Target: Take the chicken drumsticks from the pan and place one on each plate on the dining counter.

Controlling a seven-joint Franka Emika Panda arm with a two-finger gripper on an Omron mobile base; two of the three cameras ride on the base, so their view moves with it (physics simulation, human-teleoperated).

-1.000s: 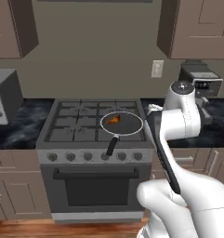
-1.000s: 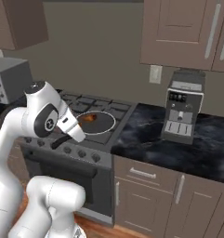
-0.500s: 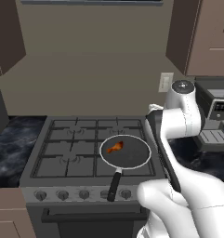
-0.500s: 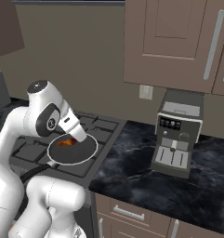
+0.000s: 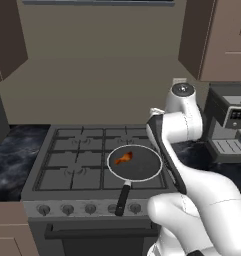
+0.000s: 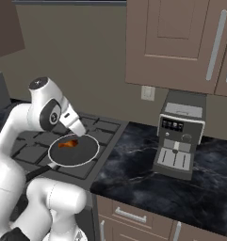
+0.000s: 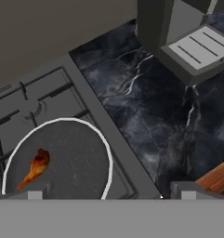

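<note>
Round dark-grey frying pan (image 5: 135, 163) with pale rim, long black handle, sits at front right corner of grey gas stove (image 5: 67, 165). One glossy orange-brown chicken drumstick (image 7: 34, 168) lies inside (left of pan centre). Tool (image 7: 108, 193) above pan, released, holding nothing. Black marble tabletop (image 6: 181, 179) carries grey coffee machine (image 6: 180, 134).

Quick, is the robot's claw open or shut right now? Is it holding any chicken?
Gripper: open and empty. A chicken drumstick lies in the pan on the stove, not touched.
</note>
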